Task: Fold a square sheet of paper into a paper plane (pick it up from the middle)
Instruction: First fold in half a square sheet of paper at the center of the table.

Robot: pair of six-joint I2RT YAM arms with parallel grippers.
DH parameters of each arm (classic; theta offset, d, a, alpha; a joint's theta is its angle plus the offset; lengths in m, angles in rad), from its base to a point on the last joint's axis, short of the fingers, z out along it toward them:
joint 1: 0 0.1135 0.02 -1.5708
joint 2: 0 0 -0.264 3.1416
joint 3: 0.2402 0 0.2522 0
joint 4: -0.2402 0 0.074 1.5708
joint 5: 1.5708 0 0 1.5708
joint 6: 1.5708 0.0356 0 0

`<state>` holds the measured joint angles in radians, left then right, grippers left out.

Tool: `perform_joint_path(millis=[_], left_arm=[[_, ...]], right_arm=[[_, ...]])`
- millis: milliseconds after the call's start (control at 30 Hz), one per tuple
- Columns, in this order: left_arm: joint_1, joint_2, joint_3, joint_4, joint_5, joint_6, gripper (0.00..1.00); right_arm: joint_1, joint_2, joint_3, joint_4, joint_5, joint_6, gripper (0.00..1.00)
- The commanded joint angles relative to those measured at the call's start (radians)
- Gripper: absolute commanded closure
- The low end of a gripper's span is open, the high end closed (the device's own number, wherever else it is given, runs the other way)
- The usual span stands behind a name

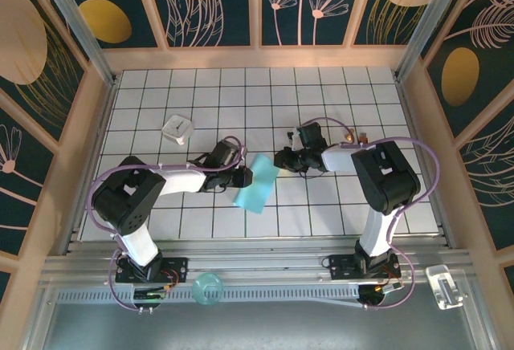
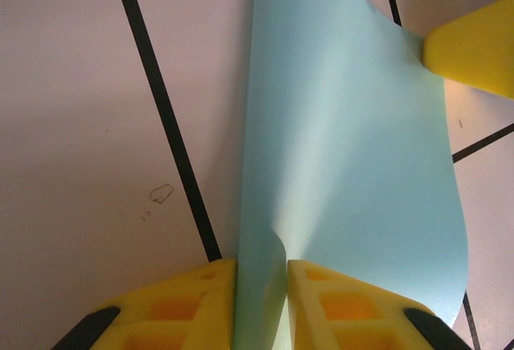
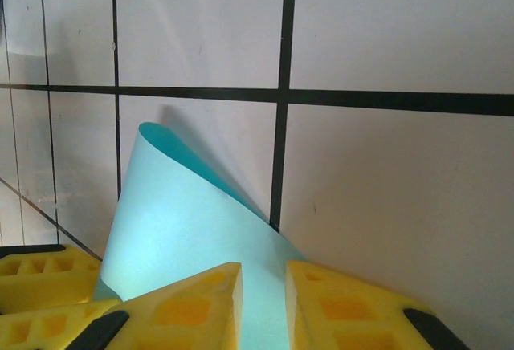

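Paper sheet (image 1: 255,183), cyan, bows up off grid table (image 1: 321,205) mid-workspace. My left gripper (image 2: 261,274) is part open around one side, my right gripper (image 3: 263,278) is part open around opposite side. Step, I judge: first centre fold. Next: bring edges together squarely, press crease.

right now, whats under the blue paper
White gridded table shows around the lifted, curled square sheet of paper. Whatever lies directly beneath its covered middle is hidden.

I have the sheet (image 1: 255,183) near the middle of the surface (image 1: 321,205), my left hand (image 1: 245,177) at its left edge and my right hand (image 1: 280,160) at its far right corner, paper between each hand's fingers. A block (image 1: 177,129) lies beyond and left of the left hand, well apart from the sheet.
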<state>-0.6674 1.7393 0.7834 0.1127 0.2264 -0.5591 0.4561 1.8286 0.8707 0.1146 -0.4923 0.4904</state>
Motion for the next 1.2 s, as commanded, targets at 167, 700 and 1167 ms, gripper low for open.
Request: perform_joint_path(millis=[167, 700, 1167], left_arm=[[-0.009, 0.025, -0.027, -0.091, 0.033, -0.007, 0.73], [-0.010, 0.023, -0.051, -0.056, 0.038, -0.068, 0.76], [-0.010, 0.007, -0.055, -0.067, 0.057, -0.044, 0.70]], right_arm=[[-0.005, -0.059, -0.010, -0.036, 0.065, -0.053, 0.70], [0.036, -0.110, -0.065, 0.026, 0.071, -0.018, 0.67], [0.062, 0.018, 0.001, 0.016, 0.101, -0.041, 0.75]])
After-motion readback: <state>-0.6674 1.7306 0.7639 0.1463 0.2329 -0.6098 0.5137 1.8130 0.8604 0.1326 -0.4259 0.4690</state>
